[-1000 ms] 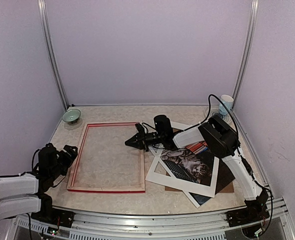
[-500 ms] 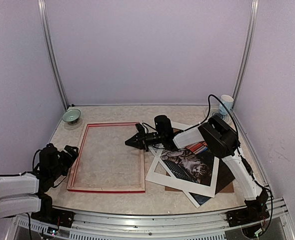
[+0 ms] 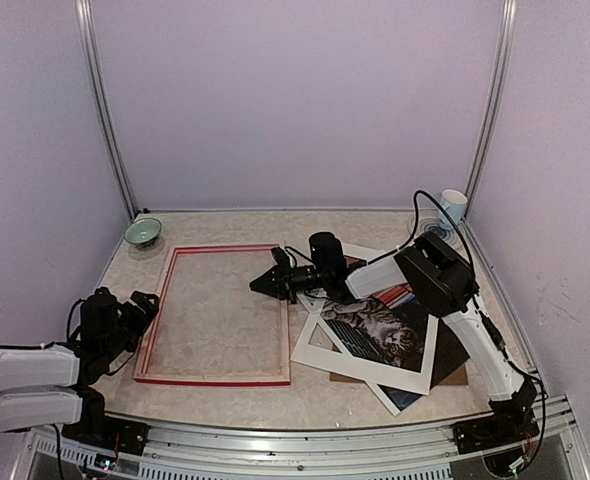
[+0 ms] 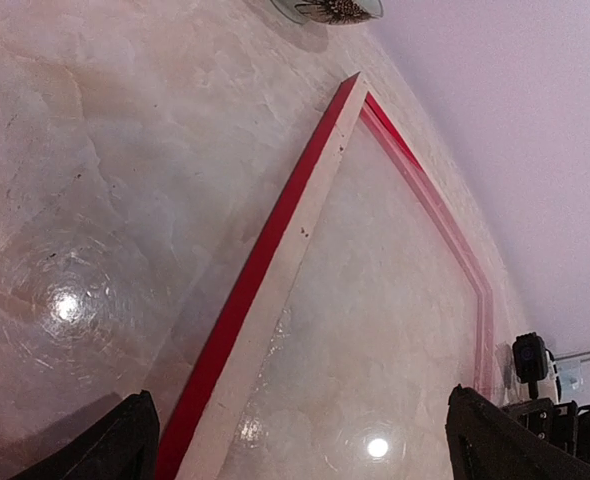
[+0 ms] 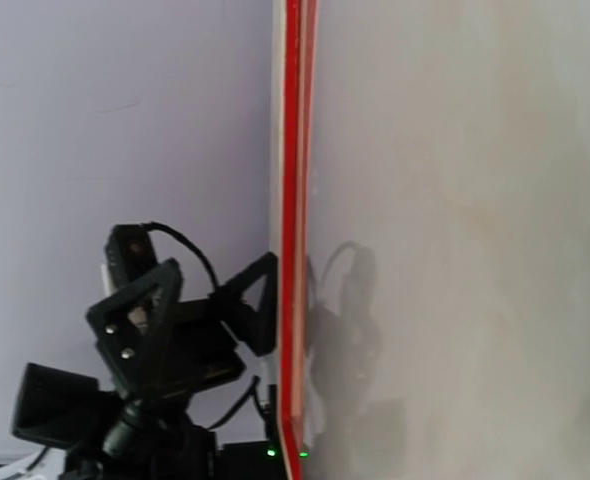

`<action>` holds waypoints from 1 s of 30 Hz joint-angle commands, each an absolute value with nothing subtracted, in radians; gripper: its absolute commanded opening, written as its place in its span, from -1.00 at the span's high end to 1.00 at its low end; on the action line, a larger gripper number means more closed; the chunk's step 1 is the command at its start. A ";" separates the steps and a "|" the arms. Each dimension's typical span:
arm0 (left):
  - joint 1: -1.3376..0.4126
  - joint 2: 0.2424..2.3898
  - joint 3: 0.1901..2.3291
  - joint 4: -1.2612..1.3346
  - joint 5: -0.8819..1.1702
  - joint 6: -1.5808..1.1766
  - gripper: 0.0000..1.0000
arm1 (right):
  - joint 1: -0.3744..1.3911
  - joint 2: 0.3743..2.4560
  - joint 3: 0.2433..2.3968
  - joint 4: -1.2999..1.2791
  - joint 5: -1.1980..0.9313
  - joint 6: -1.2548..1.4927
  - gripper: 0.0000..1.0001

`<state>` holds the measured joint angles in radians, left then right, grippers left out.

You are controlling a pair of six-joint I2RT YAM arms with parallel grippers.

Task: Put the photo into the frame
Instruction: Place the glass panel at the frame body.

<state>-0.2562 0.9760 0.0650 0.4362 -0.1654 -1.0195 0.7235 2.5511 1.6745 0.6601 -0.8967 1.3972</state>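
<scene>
the marbled table (image 3: pixel 225 225) is carrying the red frame (image 3: pixel 215 380), lying flat on the left with its pale wood back up. the cat photo (image 3: pixel 375 330) is lying to its right, under a white mat (image 3: pixel 310 348) and over a brown board (image 3: pixel 455 377). the left gripper (image 3: pixel 140 303) is hovering by the frame's near left rail, fingers spread wide. the right gripper (image 3: pixel 263 285) is reaching over the frame's right rail; i cannot tell whether its fingers are parted.
</scene>
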 commanded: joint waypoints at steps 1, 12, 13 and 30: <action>-0.265 0.987 0.058 0.465 -0.175 -1.020 -0.98 | 0.728 2.602 1.651 0.832 -0.921 1.518 0.88; -0.268 0.984 0.056 0.468 -0.178 -1.022 -0.98 | 0.729 2.601 1.651 0.833 -0.913 1.516 0.89; -0.267 0.986 0.056 0.467 -0.177 -1.020 -0.98 | 0.730 2.603 1.650 0.840 -0.910 1.521 0.89; -0.283 1.001 0.050 0.486 -0.176 -1.026 -0.98 | 0.749 2.631 1.679 0.850 -0.892 1.552 0.89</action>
<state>-0.2726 0.9897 0.0639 0.4534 -0.1658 -1.0252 0.7311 2.5874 1.6600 0.8379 -0.9020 1.5219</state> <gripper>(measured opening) 0.989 0.055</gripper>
